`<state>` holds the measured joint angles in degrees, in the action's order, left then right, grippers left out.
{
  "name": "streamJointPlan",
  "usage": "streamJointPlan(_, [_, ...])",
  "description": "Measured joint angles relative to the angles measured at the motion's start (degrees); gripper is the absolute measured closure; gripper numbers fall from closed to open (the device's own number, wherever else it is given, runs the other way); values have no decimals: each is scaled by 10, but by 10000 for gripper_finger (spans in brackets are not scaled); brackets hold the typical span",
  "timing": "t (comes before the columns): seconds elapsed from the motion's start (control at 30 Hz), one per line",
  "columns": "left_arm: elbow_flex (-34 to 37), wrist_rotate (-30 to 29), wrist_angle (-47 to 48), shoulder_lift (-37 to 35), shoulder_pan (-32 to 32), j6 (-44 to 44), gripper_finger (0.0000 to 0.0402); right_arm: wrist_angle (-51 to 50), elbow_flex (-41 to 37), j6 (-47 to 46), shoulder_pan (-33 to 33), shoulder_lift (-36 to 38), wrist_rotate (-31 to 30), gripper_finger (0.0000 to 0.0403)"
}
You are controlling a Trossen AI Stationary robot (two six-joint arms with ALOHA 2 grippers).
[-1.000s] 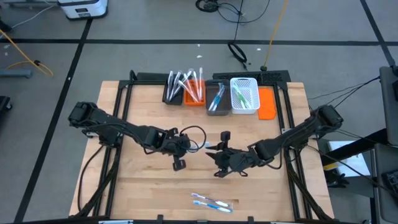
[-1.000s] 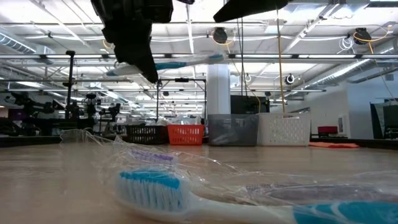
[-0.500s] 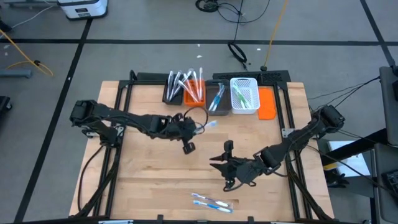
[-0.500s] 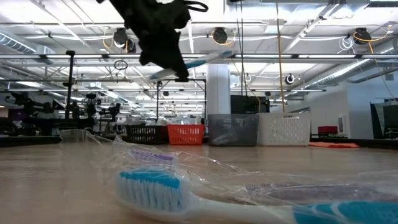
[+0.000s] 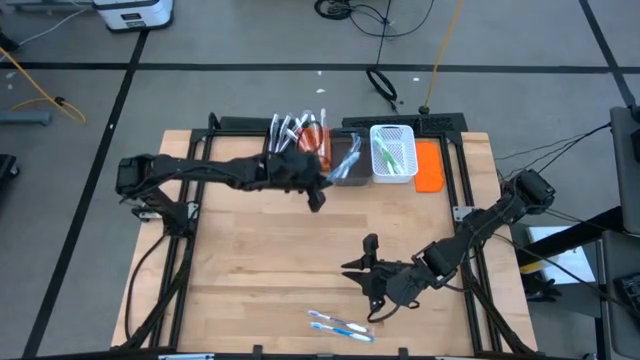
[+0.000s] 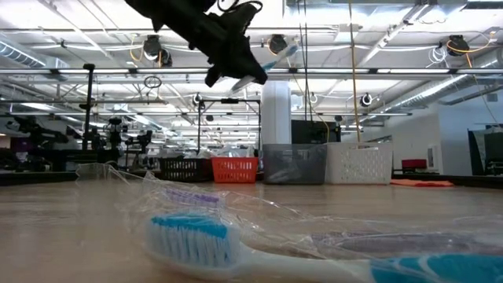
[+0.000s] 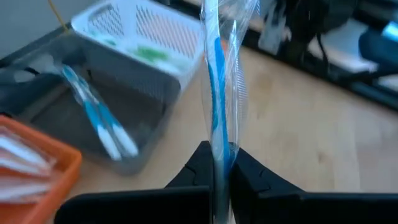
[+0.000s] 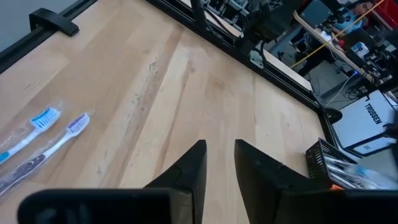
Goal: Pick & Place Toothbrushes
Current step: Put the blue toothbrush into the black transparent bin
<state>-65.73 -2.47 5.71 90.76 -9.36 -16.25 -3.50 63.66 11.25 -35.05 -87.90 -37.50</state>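
Left end effector (image 7: 219, 167) clamped on a wrapped blue toothbrush (image 7: 217, 81), fingers (image 7: 247, 175) pinching the clear sleeve near one end, the rest of the brush sticking out past the tips. Seen from above, left end effector (image 5: 313, 178) raised over the far middle of the tabletop (image 5: 250, 260), just at the near side of the row of bins. Held brush hanging above the grey bin (image 7: 118, 118), which already contains two blue toothbrushes (image 7: 99, 118). Beside it toward the right edge, a white basket (image 5: 393, 153) with green brushes; toward the left edge, an orange bin (image 5: 314, 145) and a black bin (image 5: 278, 140) full of pale wrapped brushes. An orange lid or tray (image 5: 429, 166) lying flat just past the white basket. Right end effector (image 8: 219, 163) slightly parted, gripping nothing, fingers close together with a narrow gap. From above, right end effector (image 5: 368, 281) raised over the near middle of the tabletop. Two wrapped toothbrushes (image 5: 338, 325) lying side by side close to the near edge, just beyond the right end effector, one with a blue head (image 8: 45, 116), one purple (image 8: 77, 124).
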Motion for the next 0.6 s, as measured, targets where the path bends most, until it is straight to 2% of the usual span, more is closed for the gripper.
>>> streamJointPlan(0.23, [-2, 39, -102, 32, -43, -26, 392, 2, 0, -18, -4, 0, 0, 330])
streamJointPlan(0.6, [0, 42, -274, 142, -96, -95, 392, 12, 0, -31, -4, 0, 0, 330])
